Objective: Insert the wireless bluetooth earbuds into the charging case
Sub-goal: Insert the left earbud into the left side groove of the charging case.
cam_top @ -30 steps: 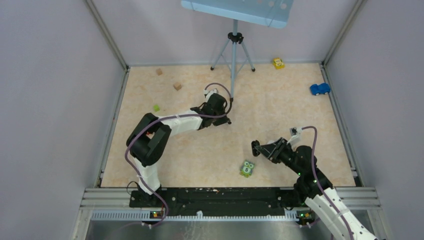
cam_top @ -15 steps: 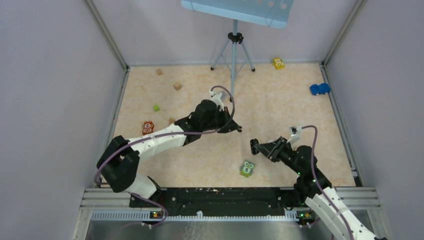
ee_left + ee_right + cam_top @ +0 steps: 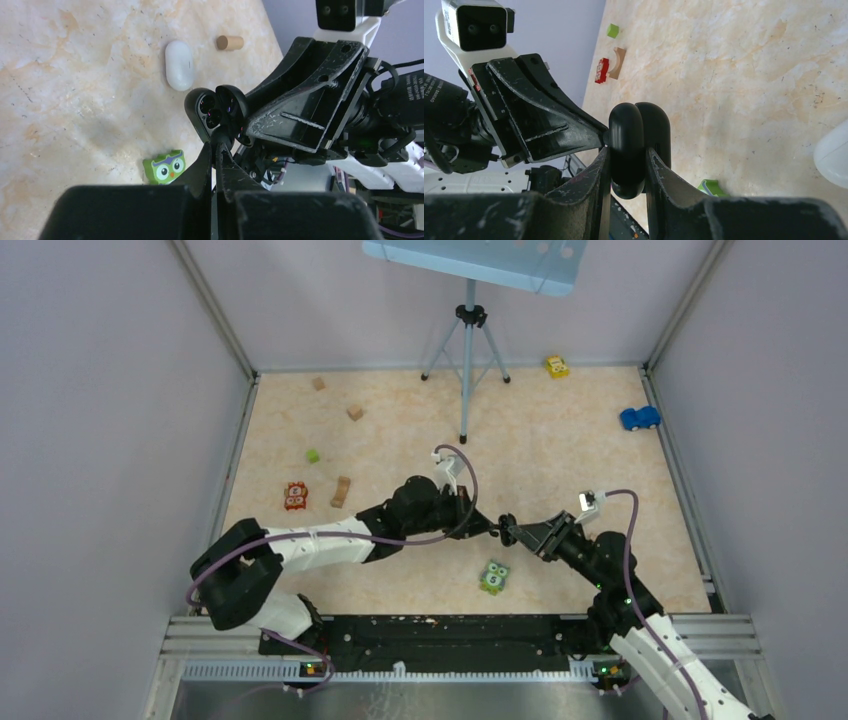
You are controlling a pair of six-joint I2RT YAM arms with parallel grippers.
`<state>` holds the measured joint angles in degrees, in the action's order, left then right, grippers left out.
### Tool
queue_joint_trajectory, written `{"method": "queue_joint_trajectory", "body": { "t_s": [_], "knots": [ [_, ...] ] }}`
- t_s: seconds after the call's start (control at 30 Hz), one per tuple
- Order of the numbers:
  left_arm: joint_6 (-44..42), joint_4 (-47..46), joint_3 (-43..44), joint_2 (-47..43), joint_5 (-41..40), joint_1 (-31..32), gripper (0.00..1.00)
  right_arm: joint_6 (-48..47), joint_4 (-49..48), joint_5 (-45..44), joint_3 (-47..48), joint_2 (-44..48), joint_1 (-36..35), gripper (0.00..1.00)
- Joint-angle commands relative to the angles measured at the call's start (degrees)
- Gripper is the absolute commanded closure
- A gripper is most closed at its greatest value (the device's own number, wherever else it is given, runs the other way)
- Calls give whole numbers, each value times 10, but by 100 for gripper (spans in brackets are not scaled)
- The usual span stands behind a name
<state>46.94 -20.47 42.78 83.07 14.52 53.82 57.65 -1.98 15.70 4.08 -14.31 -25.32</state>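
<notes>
My right gripper [image 3: 627, 152] is shut on a black charging case [image 3: 639, 130], held off the table. In the left wrist view the black charging case [image 3: 215, 107] stands hinged open, its two sockets facing my left gripper [image 3: 218, 145]. That gripper is shut, with a small dark rounded earbud [image 3: 225, 137] pinched at its tips just below the open case. In the top view the left gripper [image 3: 490, 528] and the right gripper [image 3: 515, 532] meet tip to tip. A shut white case [image 3: 179, 65] lies on the table beyond them. No white earbuds show.
A green owl block [image 3: 494, 577] lies just in front of the grippers. A red owl block [image 3: 295, 496], a wooden arch [image 3: 342, 491], a green cube [image 3: 313, 455] and tan cubes [image 3: 354, 412] lie left. A tripod [image 3: 467, 350] stands at the back; toy cars [image 3: 640, 418] sit back right.
My left arm has swung from the back middle forward and right, bringing its shut tips up to the case. The right gripper has stayed put with the case.
</notes>
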Motion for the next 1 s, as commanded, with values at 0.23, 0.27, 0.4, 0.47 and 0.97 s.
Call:
{"method": "queue_joint_trajectory", "body": {
  "t_s": [0.23,0.27,0.4,0.47,0.97],
  "knots": [
    [39,-101,-35,-30,-58,7,100,8,-34,6,-4,0,3,94],
    [42,-106,-36,-28,-63,8,100,9,-34,6,-5,0,3,94],
    [45,-122,-24,-7,-76,9,100,14,-34,3,-8,-1,3,94],
    [44,-122,-14,3,-75,10,100,17,-35,4,-7,0,4,94],
    [47,-122,0,27,-88,17,100,20,-37,4,-1,0,3,94]
  ]
}}
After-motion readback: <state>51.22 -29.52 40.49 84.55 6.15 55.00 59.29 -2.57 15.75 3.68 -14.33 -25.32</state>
